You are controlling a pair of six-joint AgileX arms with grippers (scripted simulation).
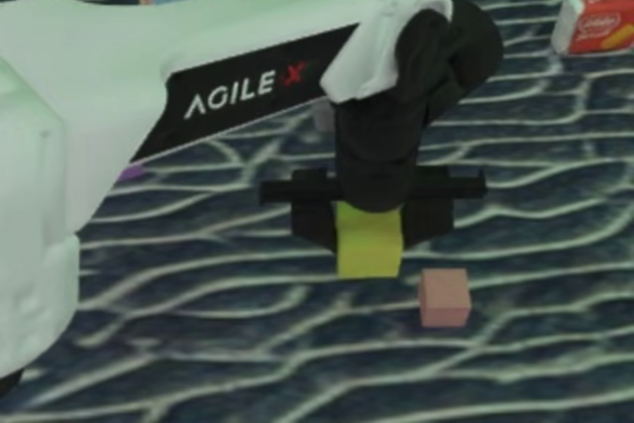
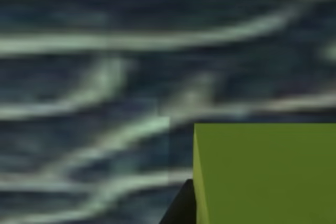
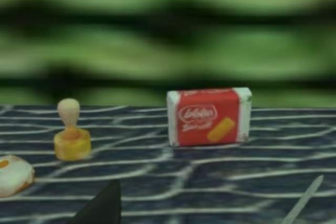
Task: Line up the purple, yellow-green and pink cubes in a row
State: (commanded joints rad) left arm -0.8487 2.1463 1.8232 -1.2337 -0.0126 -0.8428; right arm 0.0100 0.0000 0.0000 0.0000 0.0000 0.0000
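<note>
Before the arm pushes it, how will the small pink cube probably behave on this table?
The pink cube has flat faces and rests flat on the table, so it would probably slide, not roll. It looks low and compact, so tipping seems unlikely. It appears rigid and small, likely light. The left gripper holds the yellow-green cube beside it.

The yellow-green cube [image 1: 368, 242] sits mid-table, its upper part hidden. The smaller pink cube [image 1: 443, 297] lies just beside it, toward the right edge. Only a sliver of the purple cube [image 1: 131, 172] shows, well left.
</note>
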